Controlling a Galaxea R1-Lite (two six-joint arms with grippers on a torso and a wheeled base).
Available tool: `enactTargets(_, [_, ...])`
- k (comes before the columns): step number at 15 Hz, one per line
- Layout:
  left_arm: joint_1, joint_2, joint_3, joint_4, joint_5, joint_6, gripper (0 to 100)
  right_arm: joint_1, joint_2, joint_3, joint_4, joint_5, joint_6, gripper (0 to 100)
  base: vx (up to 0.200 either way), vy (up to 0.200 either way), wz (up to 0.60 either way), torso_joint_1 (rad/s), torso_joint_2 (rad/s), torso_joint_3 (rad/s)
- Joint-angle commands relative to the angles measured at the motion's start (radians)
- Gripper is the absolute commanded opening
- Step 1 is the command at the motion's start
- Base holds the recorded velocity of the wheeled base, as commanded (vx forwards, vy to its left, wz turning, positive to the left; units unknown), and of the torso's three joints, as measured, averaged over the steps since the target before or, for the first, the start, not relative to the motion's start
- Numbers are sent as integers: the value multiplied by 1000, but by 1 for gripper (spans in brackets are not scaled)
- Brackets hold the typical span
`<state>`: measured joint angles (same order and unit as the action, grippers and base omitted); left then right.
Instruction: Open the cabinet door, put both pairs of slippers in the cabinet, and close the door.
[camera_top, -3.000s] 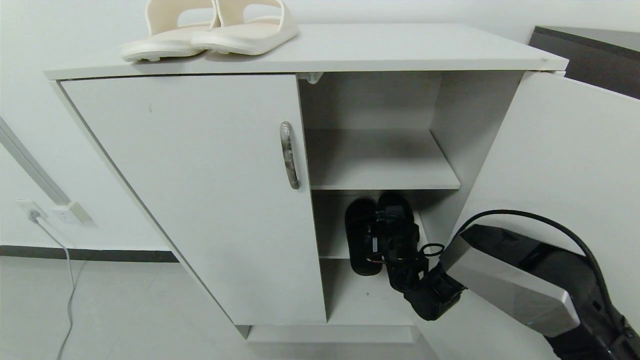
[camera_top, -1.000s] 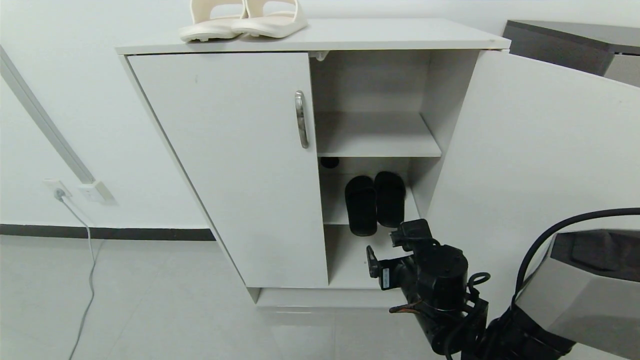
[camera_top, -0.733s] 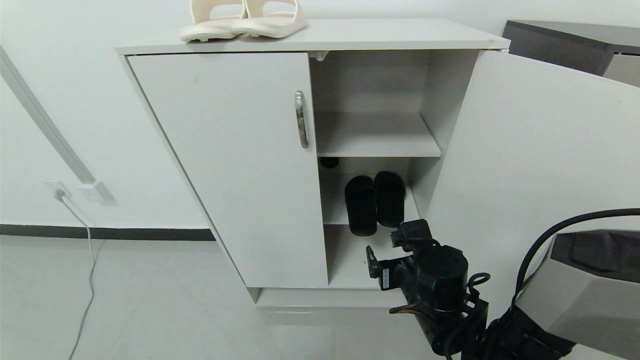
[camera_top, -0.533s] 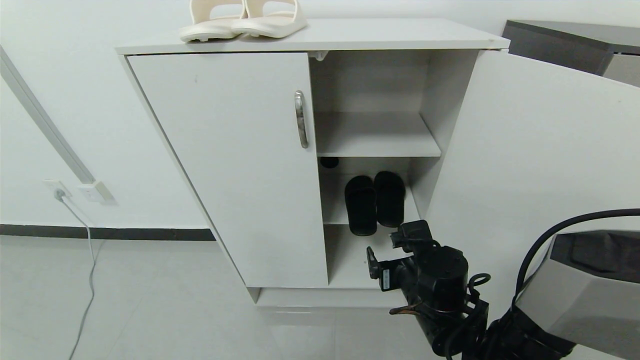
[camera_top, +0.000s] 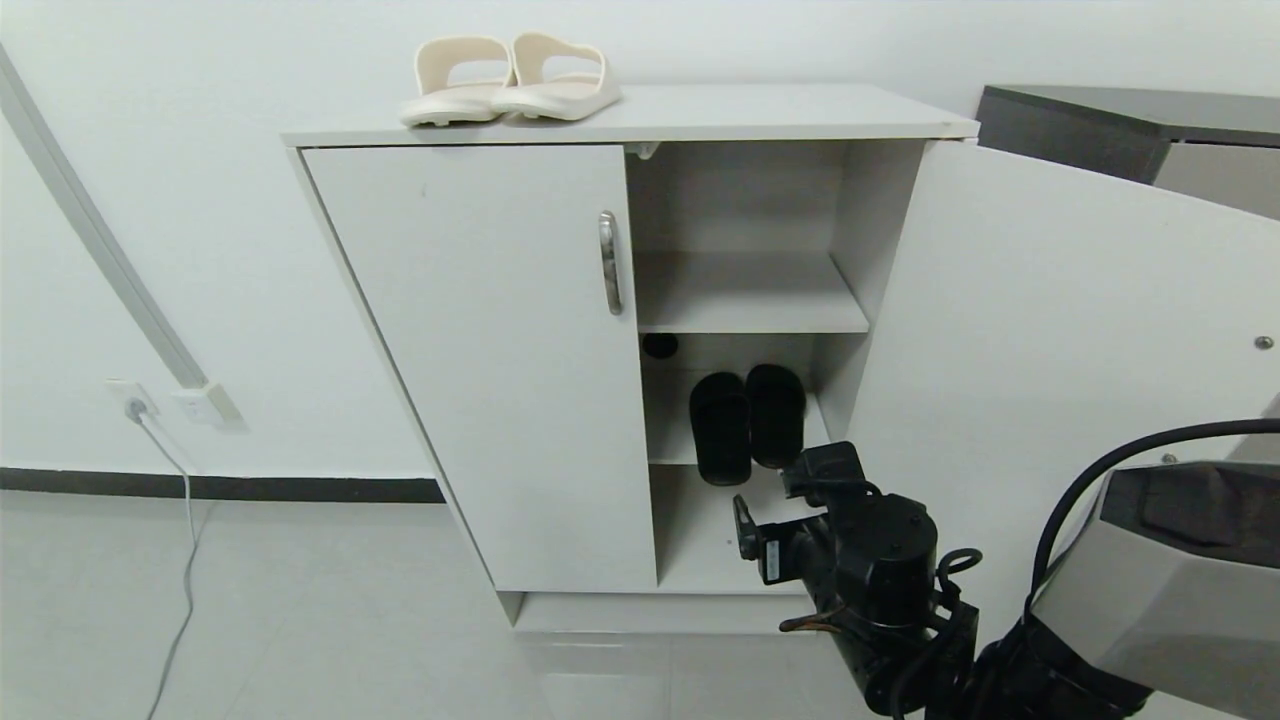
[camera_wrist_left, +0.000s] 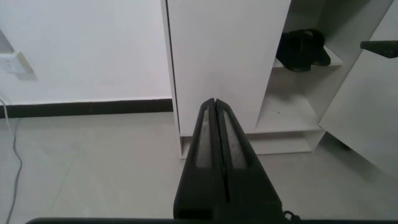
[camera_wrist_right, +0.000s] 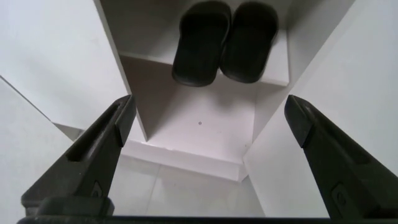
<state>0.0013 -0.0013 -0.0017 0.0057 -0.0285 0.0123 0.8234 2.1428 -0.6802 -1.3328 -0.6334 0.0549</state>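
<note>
Before a white cabinet (camera_top: 780, 105), we find the job roughly half done. Its right door (camera_top: 1050, 330) stands wide open and its left door (camera_top: 480, 350) is shut. The black slippers (camera_top: 747, 423) lie side by side on the middle shelf (camera_top: 668, 425) of the open compartment. The cream slippers (camera_top: 510, 78) sit touching one another on the cabinet's top, above the shut door and close to the wall. The right gripper (camera_wrist_right: 210, 115) hovers low in front of the opening, below the black slippers and apart from them, with its jaws spread wide and holding nothing. The left gripper (camera_wrist_left: 214, 106), jaws pressed together and empty, hangs over the floor (camera_wrist_left: 93, 168) out in front of the left door. We judge that the step in hand is fetching the second pair. The next move calls for lifting an arm well up, from the cabinet's foot to its top. There the wide jaws would have to close on both cream slippers where they meet. The pair would then come down through the opening, and the bare upper shelf (camera_top: 750, 295) looks the readiest place for them. Because the open door stands just beside the right arm, we think the climb must steer clear of its edge. Closing that door comes last.
</note>
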Motion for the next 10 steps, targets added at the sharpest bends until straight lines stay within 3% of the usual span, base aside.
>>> enactTargets(1, [0, 1, 0, 0, -1, 0, 0, 0, 3, 1, 0, 0, 0, 100, 0, 0, 0, -2, 2, 203])
enactTargets(7, [0, 1, 0, 0, 1, 0, 0, 2, 3, 2, 0, 0, 0, 100, 0, 0, 0, 2, 3, 191])
enactTargets(10, [0, 1, 0, 0, 1, -2, 0, 2, 3, 2, 0, 0, 0, 100, 0, 0, 0, 2, -1, 24])
